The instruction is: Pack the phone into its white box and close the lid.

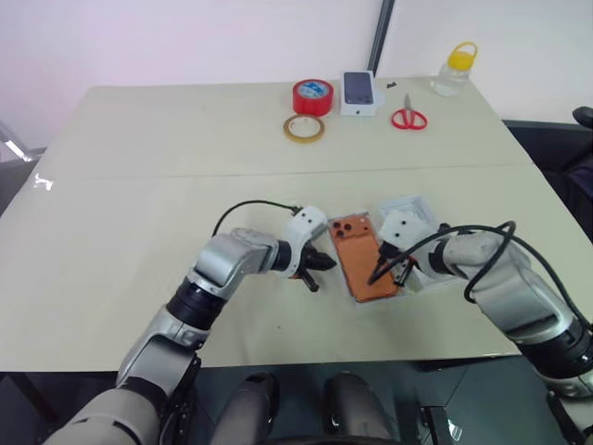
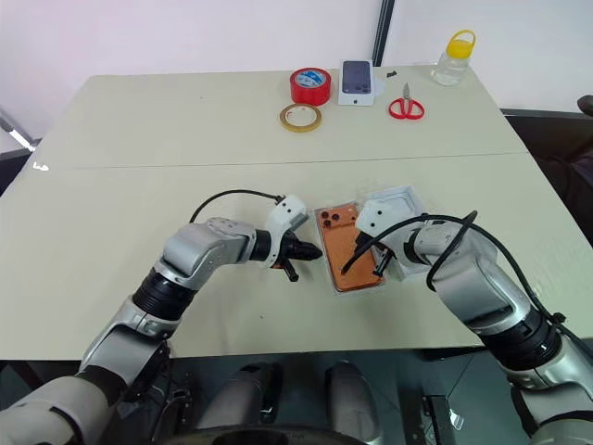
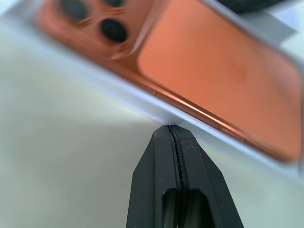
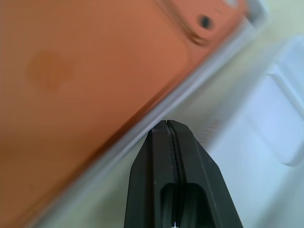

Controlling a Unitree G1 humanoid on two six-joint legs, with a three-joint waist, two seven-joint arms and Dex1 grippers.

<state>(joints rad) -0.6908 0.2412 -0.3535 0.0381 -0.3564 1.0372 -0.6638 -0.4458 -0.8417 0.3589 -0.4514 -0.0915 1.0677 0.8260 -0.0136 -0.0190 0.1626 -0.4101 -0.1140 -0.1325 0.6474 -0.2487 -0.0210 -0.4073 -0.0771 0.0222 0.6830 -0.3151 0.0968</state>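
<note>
The phone (image 2: 350, 246) lies with its back up inside the white box (image 2: 334, 283), near the middle of the table (image 2: 139, 185), camera lenses at the far end. The left gripper (image 2: 310, 252) comes from the left, its forearm bent inward and pointing to the right and a little down; its fingers (image 3: 176, 180) are pressed together, with the tip at the left rim of the box. The right gripper (image 2: 366, 243) reaches from the right, tilted down toward the left; its fingers (image 4: 176, 180) are also together, at the right rim. The lid (image 2: 403, 206) lies just right of the box, partly under the right arm.
</note>
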